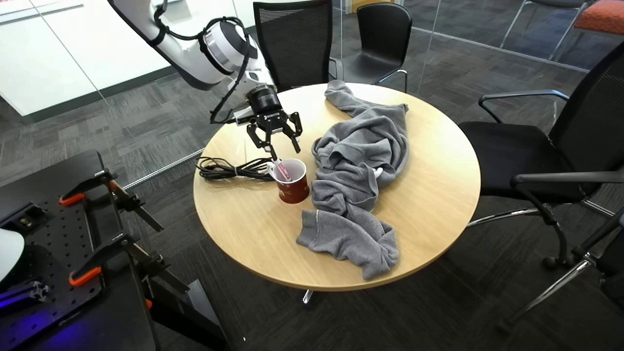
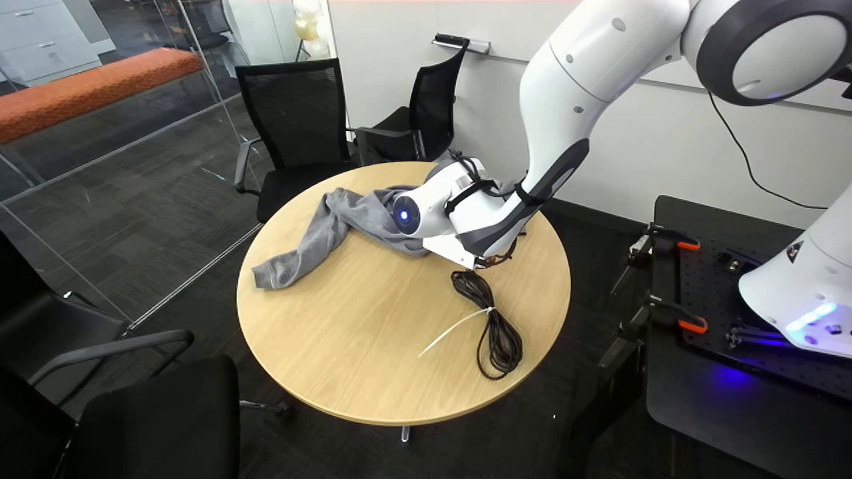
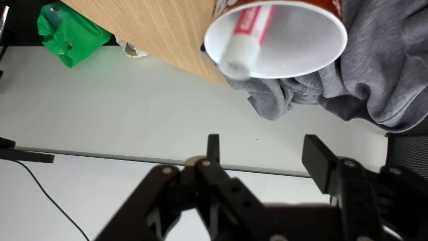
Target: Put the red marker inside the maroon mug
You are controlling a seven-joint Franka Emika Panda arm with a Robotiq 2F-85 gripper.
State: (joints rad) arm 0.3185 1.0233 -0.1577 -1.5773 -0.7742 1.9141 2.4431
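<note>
The maroon mug (image 1: 293, 191) stands upright on the round table, its whitish inside facing up. The red marker (image 1: 283, 172) leans inside it, its white end sticking out past the rim. In the wrist view, the mug (image 3: 297, 43) is at the top, with the marker (image 3: 249, 28) inside and its blurred white end towards me. My gripper (image 1: 285, 149) is above the mug; one finger appears close to the marker's upper end in that exterior view. In the wrist view, my gripper (image 3: 262, 145) is open with nothing between its fingers. The arm hides mug and marker in an exterior view.
A grey cloth (image 1: 363, 146) lies crumpled beside the mug; it also shows in an exterior view (image 2: 346, 219). A black coiled cable (image 1: 229, 169) lies on the mug's handle side, also visible in an exterior view (image 2: 496, 332). Chairs surround the round table (image 1: 263, 243).
</note>
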